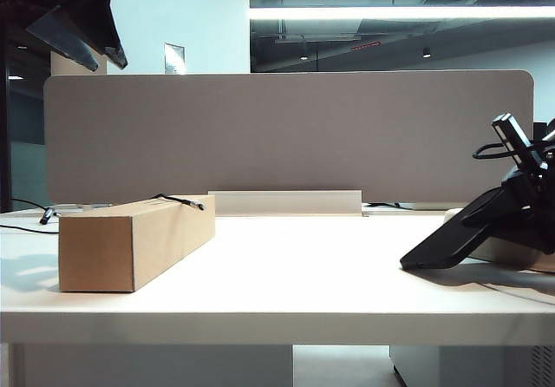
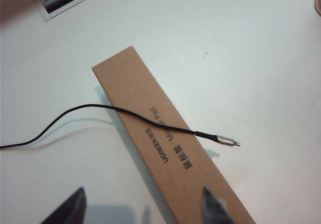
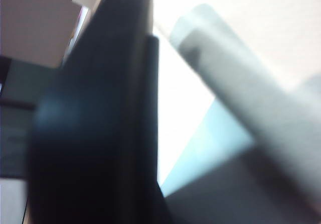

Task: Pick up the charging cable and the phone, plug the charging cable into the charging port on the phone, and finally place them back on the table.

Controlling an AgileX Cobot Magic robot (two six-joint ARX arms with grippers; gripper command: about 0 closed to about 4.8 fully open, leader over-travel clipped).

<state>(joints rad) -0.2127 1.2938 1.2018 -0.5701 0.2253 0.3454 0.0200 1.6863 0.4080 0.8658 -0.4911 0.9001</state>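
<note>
Open white table point(image 1: 295, 265) between long brown cardboard box point(image 1: 130, 239) and tilted black phone point(image 1: 451, 244); grey divider panel point(image 1: 286, 135) blocks the rear.

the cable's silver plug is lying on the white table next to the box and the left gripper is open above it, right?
Not quite. In the left wrist view the charging cable lies across the cardboard box, its plug overhanging the edge, not on the table. The left gripper is open above it.

The worktop point(image 1: 286, 265) is smooth, pale and faintly sheened. The box point(image 2: 165, 143) is matt brown cardboard with printed lettering. The charging cable point(image 2: 125, 111) has a matt black sheath and a bright metal plug. The phone point(image 1: 447, 244) looks smooth black. The divider panel point(image 1: 286, 135) looks matt grey cloth.
</note>
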